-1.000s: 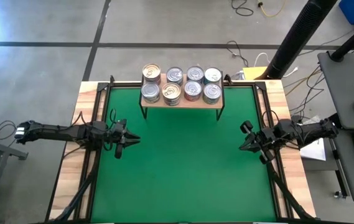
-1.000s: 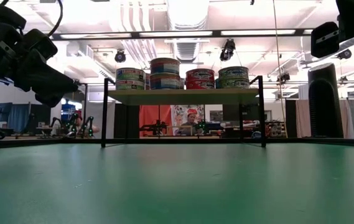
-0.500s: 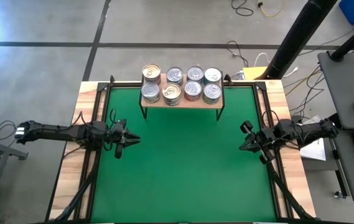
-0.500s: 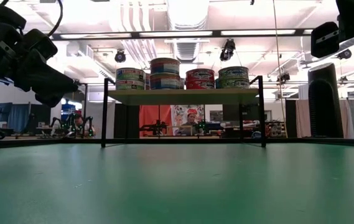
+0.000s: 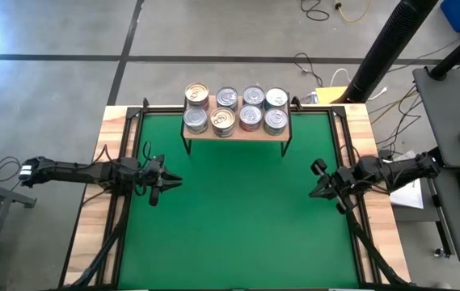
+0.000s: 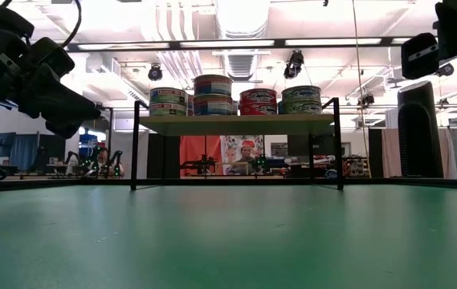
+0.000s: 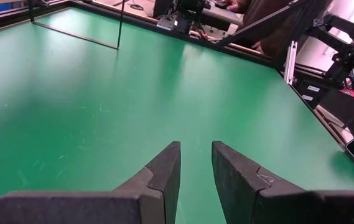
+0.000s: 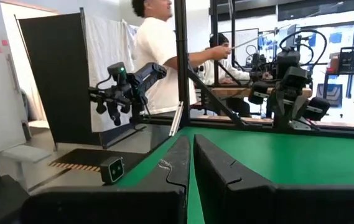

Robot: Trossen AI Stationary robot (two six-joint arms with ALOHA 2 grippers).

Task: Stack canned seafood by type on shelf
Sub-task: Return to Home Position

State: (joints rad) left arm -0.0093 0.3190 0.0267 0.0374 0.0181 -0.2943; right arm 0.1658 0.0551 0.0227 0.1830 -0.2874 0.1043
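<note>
The shelf (image 5: 238, 134), a light-wood board on thin black legs, stands at the far middle of the green mat. The canned seafood (image 5: 234, 109) rests on it in two rows of short stacks. In the low view the cans (image 6: 212, 95) show bluish, red and greenish sides above the board (image 6: 236, 124). My left gripper (image 5: 170, 179) hangs over the mat's left side, near the shelf. A narrow gap shows between its fingers (image 7: 195, 148), and nothing is in it. My right gripper (image 5: 314, 186) hangs over the mat's right side with its fingers together (image 8: 191, 140), holding nothing.
The green mat (image 5: 238, 226) lies bare between the two grippers and the near edge. A wooden border (image 5: 104, 162) and black rails frame it. Beyond the table are a black post (image 5: 383, 48), a desk (image 5: 456, 97) and people (image 8: 158, 50).
</note>
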